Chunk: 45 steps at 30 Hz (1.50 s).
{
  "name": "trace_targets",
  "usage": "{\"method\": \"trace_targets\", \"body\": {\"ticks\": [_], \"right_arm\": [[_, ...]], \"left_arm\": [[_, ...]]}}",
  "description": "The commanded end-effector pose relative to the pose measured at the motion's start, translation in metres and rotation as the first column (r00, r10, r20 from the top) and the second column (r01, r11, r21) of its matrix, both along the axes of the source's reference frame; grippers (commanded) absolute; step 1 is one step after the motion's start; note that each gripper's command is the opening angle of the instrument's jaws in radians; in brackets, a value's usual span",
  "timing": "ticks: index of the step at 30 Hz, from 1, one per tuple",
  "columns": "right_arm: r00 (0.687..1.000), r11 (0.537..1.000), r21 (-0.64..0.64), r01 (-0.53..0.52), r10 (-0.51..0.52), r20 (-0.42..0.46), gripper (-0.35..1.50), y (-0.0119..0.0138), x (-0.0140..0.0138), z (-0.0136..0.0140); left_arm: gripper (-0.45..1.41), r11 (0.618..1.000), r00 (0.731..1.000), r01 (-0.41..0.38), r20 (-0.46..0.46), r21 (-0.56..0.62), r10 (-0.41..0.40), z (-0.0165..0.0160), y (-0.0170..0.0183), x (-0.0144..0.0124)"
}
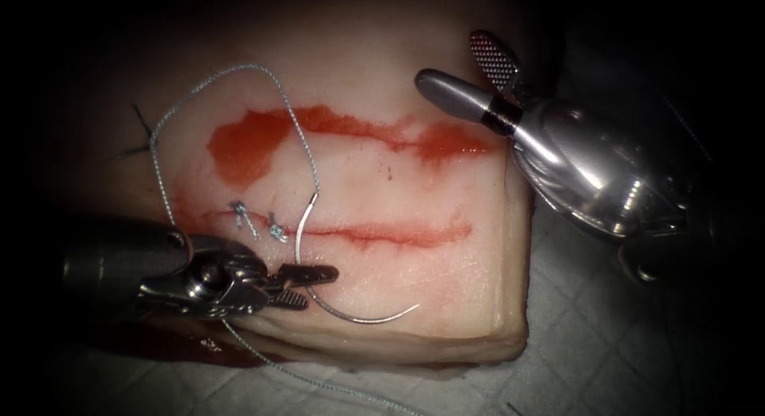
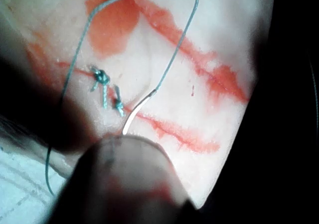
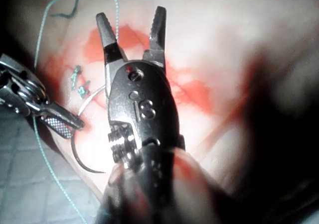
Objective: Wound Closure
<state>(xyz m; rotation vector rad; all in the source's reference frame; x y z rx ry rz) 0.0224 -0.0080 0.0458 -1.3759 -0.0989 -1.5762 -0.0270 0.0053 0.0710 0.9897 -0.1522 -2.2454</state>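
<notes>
Gripping needle (image 1: 319,282) mid-curve outside tissue (image 1: 446,288) front edge, left end effector (image 1: 307,287); right end effector (image 1: 458,69) wide, empty.

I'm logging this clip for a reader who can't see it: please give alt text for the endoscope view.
The left tool grips the curved needle near mid-curve, in front of the cut in the tissue; the needle lies outside the tissue. Thread loops from its tail over red fluid past two knots. The right tool hovers open, empty.

The left claw (image 1: 307,287) covers part of the needle's (image 1: 351,311) curve.
</notes>
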Motion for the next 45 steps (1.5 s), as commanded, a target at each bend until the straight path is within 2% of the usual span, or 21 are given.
{"method": "trace_targets", "body": {"ticks": [1,5,8,9,19,20,23,25,27,28,30,31,32,34,35,37,38,40,42,45], "right_arm": [[1.0,1.0,-0.001,0.0,0.0,-0.004,1.01,0.0001,0.0008,0.0004],[1.0,1.0,-0.001,0.003,-0.003,-0.005,1.01,0.0,0.0008,0.0004],[1.0,1.0,-0.001,0.004,-0.004,-0.006,1.01,0.0,0.0008,0.0003],[1.0,1.0,-0.001,0.004,-0.004,-0.006,1.01,0.0,0.0008,0.0003],[1.0,1.0,0.0,0.008,-0.008,-0.009,1.01,0.0,0.0008,0.0002],[1.0,1.0,-0.002,0.008,-0.008,-0.012,1.01,0.0,0.0007,0.0001],[1.0,1.0,-0.003,0.014,-0.014,-0.015,1.01,-0.0001,0.0005,0.0001],[0.999,0.999,-0.004,0.037,-0.037,-0.035,0.98,-0.0005,0.0003,0.0003],[0.992,0.996,-0.003,0.093,-0.093,-0.086,0.96,-0.0012,0.0,0.0007],[0.979,0.989,0.006,0.146,-0.144,-0.143,0.98,-0.0018,-0.0004,0.0011],[0.96,0.978,-0.001,0.207,-0.204,-0.191,1.1,-0.0024,-0.0008,0.0015],[0.95,0.974,0.015,0.226,-0.217,-0.224,1.1,-0.0026,-0.0009,0.0017],[0.939,0.968,0.016,0.25,-0.239,-0.247,1.1,-0.003,-0.001,0.002],[0.909,0.952,0.03,0.303,-0.28,-0.309,1.1,-0.0042,-0.0009,0.0027],[0.897,0.946,0.035,0.323,-0.294,-0.331,1.1,-0.0047,-0.0007,0.0031],[0.868,0.929,0.024,0.369,-0.335,-0.365,1.08,-0.0061,-0.0002,0.0041],[0.839,0.911,0.015,0.413,-0.374,-0.396,1.08,-0.0072,0.0003,0.0049],[0.814,0.895,0.001,0.447,-0.406,-0.416,1.06,-0.0083,0.0013,0.0058],[0.81,0.892,-0.003,0.452,-0.412,-0.418,1.08,-0.0087,0.0018,0.0061],[0.809,0.892,-0.008,0.453,-0.414,-0.417,1.08,-0.0092,0.0025,0.0066]], "left_arm": [[0.11,1.0,1.0,-0.004,-0.007,0.0,0.004,0.0007,-0.0001,-0.0006],[-0.08,1.0,1.0,-0.002,-0.019,0.007,0.002,0.0011,-0.0005,-0.0007],[-0.4,1.0,1.0,-0.007,-0.026,0.009,0.007,0.0012,-0.0006,-0.0007],[-0.45,1.0,1.0,-0.008,-0.029,0.01,0.008,0.0012,-0.0006,-0.0007],[-0.45,0.995,0.996,-0.084,-0.014,-0.045,0.083,0.0001,-0.0002,-0.0002],[-0.45,0.99,0.993,-0.12,0.005,-0.076,0.12,-0.0014,0.0001,0.0003],[-0.45,0.98,0.988,-0.137,0.058,-0.144,0.146,-0.0043,0.001,0.0007],[-0.45,0.958,0.974,-0.157,0.123,-0.241,0.191,-0.0062,0.002,0.0007],[-0.45,0.925,0.944,-0.172,0.213,-0.338,0.253,-0.0072,0.0024,0.0008],[-0.45,0.894,0.912,-0.179,0.271,-0.411,0.307,-0.0072,0.0023,0.001],[-0.45,0.84,0.873,-0.188,0.305,-0.509,0.38,-0.0063,0.0025,0.001],[-0.45,0.811,0.85,-0.184,0.324,-0.556,0.415,-0.0058,0.0027,0.001],[-0.45,0.771,0.81,-0.171,0.357,-0.614,0.465,-0.0049,0.0031,0.0009],[-0.45,0.718,0.754,-0.125,0.405,-0.685,0.518,-0.0037,0.0039,0.0006],[-0.45,0.685,0.716,-0.097,0.427,-0.722,0.552,-0.003,0.0042,0.0006],[-0.45,0.654,0.663,-0.059,0.46,-0.754,0.59,-0.002,0.0047,0.0004],[-0.45,0.608,0.606,-0.018,0.475,-0.794,0.638,-0.0012,0.0052,0.0004],[-0.45,0.537,0.538,0.041,0.472,-0.842,0.699,-0.0002,0.006,0.0003],[-0.45,0.529,0.528,0.048,0.471,-0.847,0.706,0.0,0.0061,0.0004],[-0.45,0.493,0.498,0.071,0.459,-0.867,0.736,0.0,0.0063,0.0004]]}}
